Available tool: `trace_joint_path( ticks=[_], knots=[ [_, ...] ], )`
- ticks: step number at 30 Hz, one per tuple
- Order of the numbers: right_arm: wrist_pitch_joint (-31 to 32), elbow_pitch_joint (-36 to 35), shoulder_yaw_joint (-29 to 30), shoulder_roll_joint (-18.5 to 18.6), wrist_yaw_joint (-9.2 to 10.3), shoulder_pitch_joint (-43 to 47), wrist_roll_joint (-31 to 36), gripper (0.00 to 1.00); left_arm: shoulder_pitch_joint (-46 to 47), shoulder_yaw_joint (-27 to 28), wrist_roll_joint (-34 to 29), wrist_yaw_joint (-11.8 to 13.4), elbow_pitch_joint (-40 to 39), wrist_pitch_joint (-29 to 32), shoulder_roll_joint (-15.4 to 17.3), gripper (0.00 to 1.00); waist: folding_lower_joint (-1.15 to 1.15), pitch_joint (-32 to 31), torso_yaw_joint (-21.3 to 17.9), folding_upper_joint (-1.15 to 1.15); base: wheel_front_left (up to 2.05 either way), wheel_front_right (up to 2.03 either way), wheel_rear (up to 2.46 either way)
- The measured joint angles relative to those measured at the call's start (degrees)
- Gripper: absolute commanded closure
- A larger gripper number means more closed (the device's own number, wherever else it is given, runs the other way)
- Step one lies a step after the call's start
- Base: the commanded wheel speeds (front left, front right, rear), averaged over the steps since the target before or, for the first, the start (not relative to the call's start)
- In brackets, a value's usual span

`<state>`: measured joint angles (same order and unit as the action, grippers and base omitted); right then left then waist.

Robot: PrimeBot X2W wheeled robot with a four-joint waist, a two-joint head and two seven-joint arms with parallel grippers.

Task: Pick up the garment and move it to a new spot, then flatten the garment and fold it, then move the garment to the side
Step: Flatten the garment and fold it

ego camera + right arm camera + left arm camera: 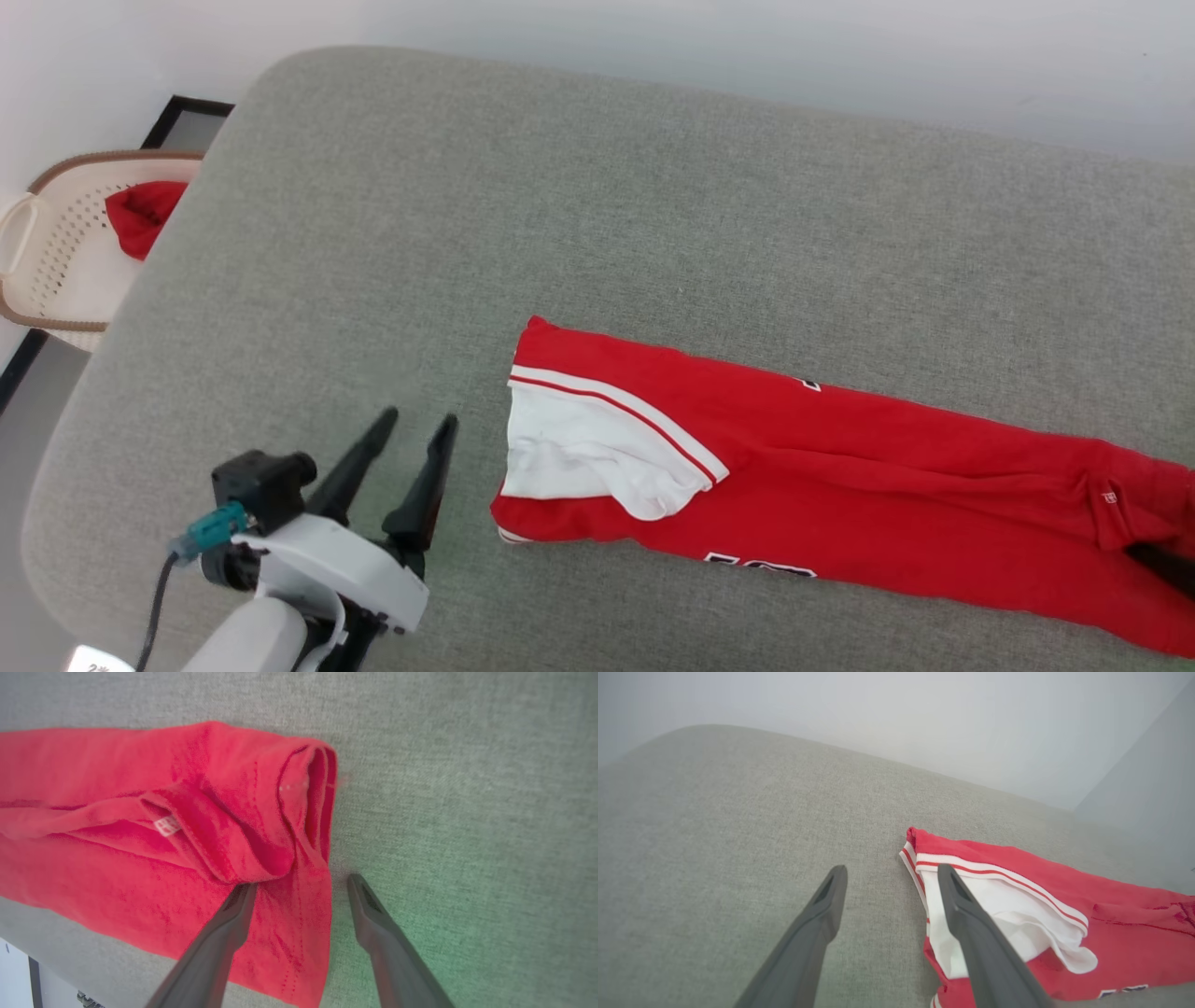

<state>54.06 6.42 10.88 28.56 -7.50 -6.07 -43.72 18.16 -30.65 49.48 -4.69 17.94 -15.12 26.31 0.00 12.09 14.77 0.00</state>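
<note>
The red garment (887, 467) lies folded into a long strip on the grey padded surface (560, 187), running from the middle to the right edge of the head view. Its white sleeve (579, 448) with striped trim sits on top at the left end, and bits of black print peek out. My left gripper (418, 420) hovers open just left of that end; in the left wrist view the left gripper (892, 871) has one finger over the sleeve (1008, 914). My right gripper (301, 886) is open at the garment's hem end (117, 788), one fingertip touching a fold, the other over bare fabric.
A cream perforated basket (56, 243) holding another red cloth (140, 215) stands on the floor beyond the surface's left edge. A pale wall runs behind the surface. Bare grey padding stretches above and to the left of the garment.
</note>
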Motion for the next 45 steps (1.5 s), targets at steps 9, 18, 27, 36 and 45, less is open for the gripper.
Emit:
trace_joint_path(
  ticks=[9,18,27,36,45],
  knots=[
    [7.8,2.8,3.0,-6.4,0.04,-5.8,9.5,0.00,-2.3,10.4,-18.7,-0.5,-1.3,0.0,-7.2,0.00,0.00,0.9,0.6,0.00,0.00,0.00,0.00],
    [8.9,2.3,4.3,-10.7,0.13,-7.6,13.2,1.00,-3.0,15.6,-25.1,-2.4,0.8,0.0,-11.7,0.00,0.00,2.0,1.3,0.00,0.00,0.00,0.00],
    [5.0,1.9,14.2,-10.7,-0.03,-7.5,12.6,1.00,-5.2,19.9,-26.8,-2.7,1.8,0.0,-11.8,0.00,0.00,1.7,-1.2,0.00,0.00,0.00,0.00],
    [0.7,5.3,25.5,-3.0,-0.02,-6.4,12.9,1.00,-7.5,23.6,-28.4,-2.7,-0.6,0.0,-9.7,0.00,0.00,1.7,-6.0,0.00,0.00,0.00,0.00],
    [-1.5,4.0,19.0,-2.1,-0.01,-7.1,10.0,1.00,-8.2,24.4,-29.4,-2.7,-0.8,0.0,-9.8,0.00,0.00,1.7,-9.1,0.00,0.00,0.00,0.00]
  ],
)
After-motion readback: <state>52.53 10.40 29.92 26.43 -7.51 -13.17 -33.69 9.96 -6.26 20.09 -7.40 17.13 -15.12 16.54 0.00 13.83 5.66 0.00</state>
